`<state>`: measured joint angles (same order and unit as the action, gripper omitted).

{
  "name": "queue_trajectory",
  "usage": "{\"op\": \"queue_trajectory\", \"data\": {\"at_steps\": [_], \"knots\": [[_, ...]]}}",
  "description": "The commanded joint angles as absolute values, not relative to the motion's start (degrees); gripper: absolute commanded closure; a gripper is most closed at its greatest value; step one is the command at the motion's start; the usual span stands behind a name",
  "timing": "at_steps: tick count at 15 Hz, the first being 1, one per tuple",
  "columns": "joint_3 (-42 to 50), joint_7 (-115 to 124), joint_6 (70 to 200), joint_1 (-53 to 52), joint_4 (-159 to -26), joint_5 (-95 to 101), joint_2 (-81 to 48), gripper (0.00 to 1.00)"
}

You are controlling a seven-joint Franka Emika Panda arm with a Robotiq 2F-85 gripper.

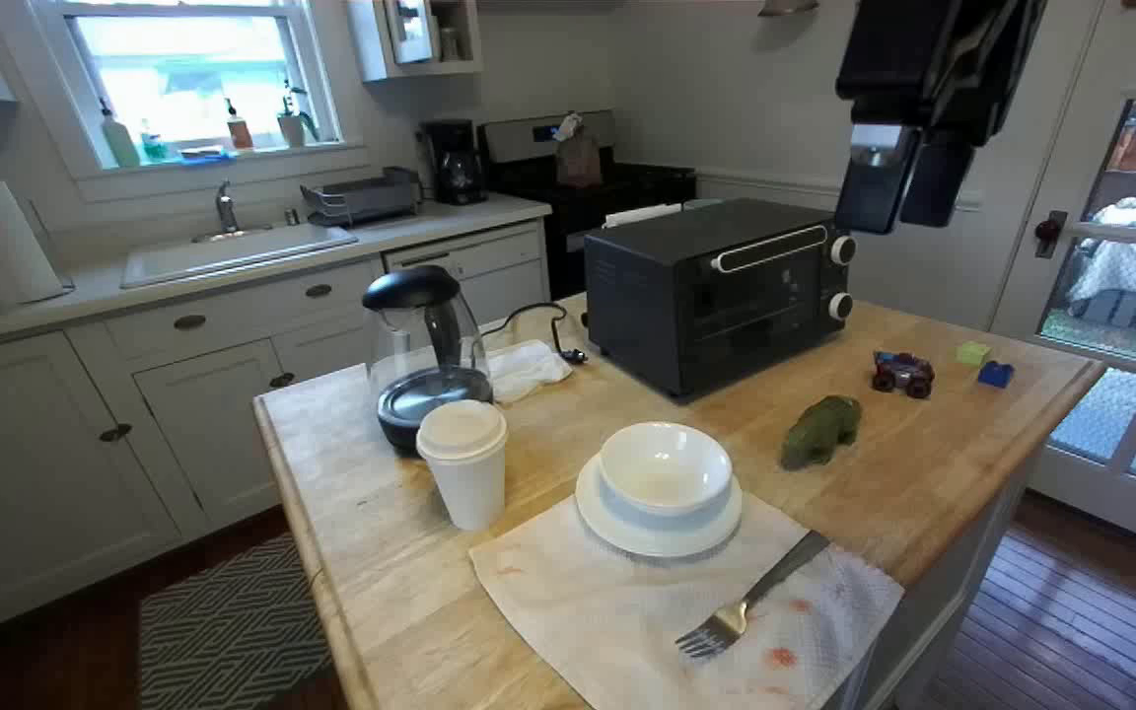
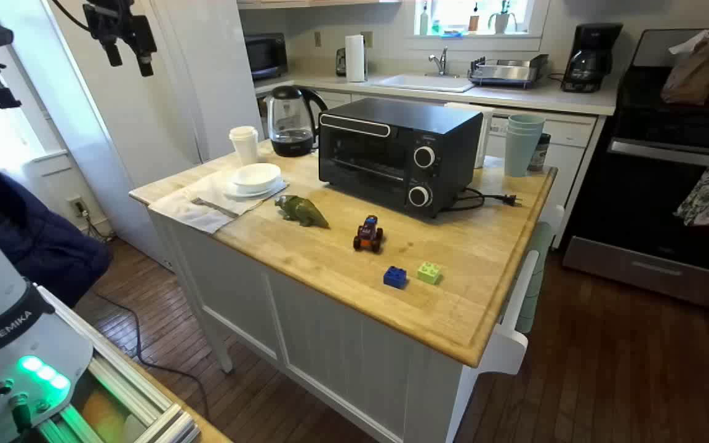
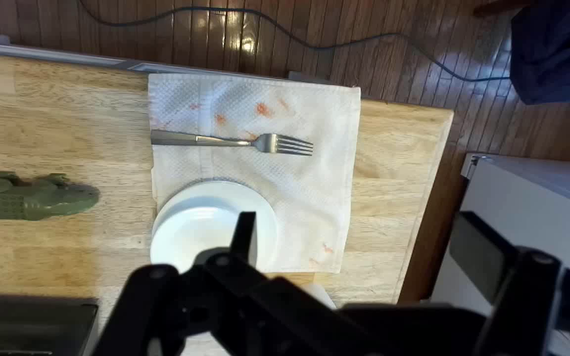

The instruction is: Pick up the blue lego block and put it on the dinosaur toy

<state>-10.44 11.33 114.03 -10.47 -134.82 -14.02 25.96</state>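
Observation:
The blue lego block lies on the wooden table top, also in an exterior view, near the table edge and beside a light green block. It is out of the wrist view. The green dinosaur toy lies on the table between the white bowl and a toy truck; it also shows in an exterior view and at the left of the wrist view. My gripper is high above the table, also in an exterior view. In the wrist view its fingers are wide apart with nothing between them.
A black toaster oven stands behind the toys. A toy truck and light green block are near the blue block. A white bowl on a plate, a fork, a cup and a kettle stand farther along.

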Motion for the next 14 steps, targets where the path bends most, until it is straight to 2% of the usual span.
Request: {"op": "queue_trajectory", "data": {"at_steps": [1,11,14], "knots": [[-10.6,11.3,113.8,-10.2,-134.7,-14.1,26.0,0.0],[-10.6,11.3,113.8,-10.2,-134.7,-14.1,26.0,0.0],[-9.7,18.4,116.7,-6.3,-138.7,-12.7,30.4,0.0]]}}
